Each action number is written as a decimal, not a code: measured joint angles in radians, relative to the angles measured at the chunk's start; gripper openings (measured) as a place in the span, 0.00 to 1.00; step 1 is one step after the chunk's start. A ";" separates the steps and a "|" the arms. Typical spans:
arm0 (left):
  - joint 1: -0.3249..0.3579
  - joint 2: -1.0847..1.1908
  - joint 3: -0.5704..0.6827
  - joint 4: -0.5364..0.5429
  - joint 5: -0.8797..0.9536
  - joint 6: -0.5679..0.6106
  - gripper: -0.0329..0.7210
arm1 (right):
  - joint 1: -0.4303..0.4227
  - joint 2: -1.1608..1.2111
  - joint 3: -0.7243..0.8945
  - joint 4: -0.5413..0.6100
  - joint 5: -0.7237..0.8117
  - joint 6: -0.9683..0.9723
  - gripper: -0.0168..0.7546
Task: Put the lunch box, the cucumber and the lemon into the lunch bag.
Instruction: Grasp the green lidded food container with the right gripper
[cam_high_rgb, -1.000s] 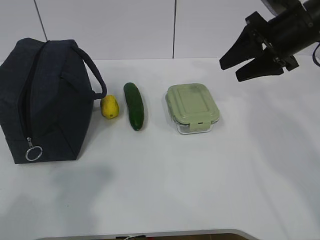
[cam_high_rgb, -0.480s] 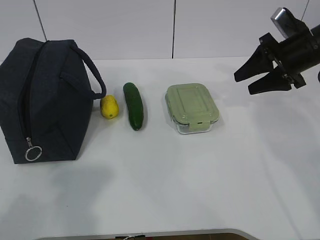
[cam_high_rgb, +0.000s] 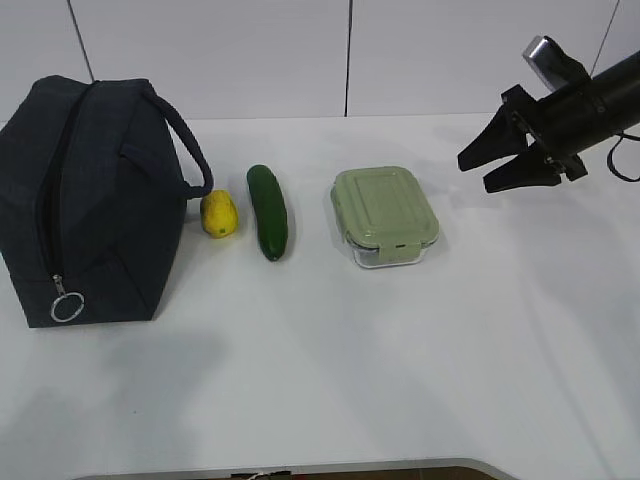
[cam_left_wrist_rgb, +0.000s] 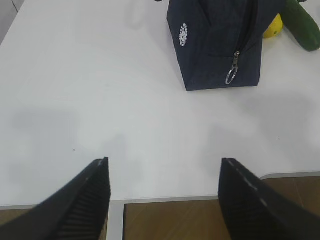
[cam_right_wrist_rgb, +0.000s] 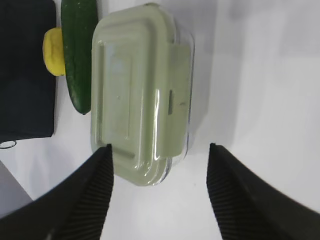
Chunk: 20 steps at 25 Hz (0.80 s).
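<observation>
The lunch box (cam_high_rgb: 385, 215) with its pale green lid sits mid-table; it also shows in the right wrist view (cam_right_wrist_rgb: 140, 95). The cucumber (cam_high_rgb: 267, 211) lies left of it, and the lemon (cam_high_rgb: 219, 214) lies left of the cucumber, next to the lunch bag (cam_high_rgb: 85, 200). The bag is unzipped, with a ring pull (cam_high_rgb: 66, 306). My right gripper (cam_high_rgb: 478, 172) is open and empty, held in the air to the right of the lunch box (cam_right_wrist_rgb: 160, 150). My left gripper (cam_left_wrist_rgb: 164, 165) is open and empty over the table's front edge, short of the bag (cam_left_wrist_rgb: 220, 42).
The white table's (cam_high_rgb: 330, 370) front edge shows in the left wrist view (cam_left_wrist_rgb: 175, 200), with brown floor beyond. A white panelled wall (cam_high_rgb: 350, 55) stands behind the table.
My right gripper first moved right, then lowered and tilted to point left at the lunch box. The objects on the table have not moved.
</observation>
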<state>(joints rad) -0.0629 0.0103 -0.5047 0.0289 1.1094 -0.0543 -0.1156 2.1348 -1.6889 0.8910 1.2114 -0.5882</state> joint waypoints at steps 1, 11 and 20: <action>0.000 0.000 0.000 0.000 0.000 0.000 0.70 | 0.000 0.019 -0.018 0.000 0.000 -0.001 0.64; 0.000 0.000 0.000 0.000 0.000 0.000 0.70 | 0.039 0.143 -0.109 0.070 -0.004 -0.002 0.64; 0.000 0.000 0.000 0.000 0.000 0.000 0.70 | 0.065 0.210 -0.147 0.074 -0.004 -0.019 0.64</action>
<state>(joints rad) -0.0629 0.0103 -0.5047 0.0289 1.1094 -0.0543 -0.0503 2.3452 -1.8359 0.9655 1.2075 -0.6072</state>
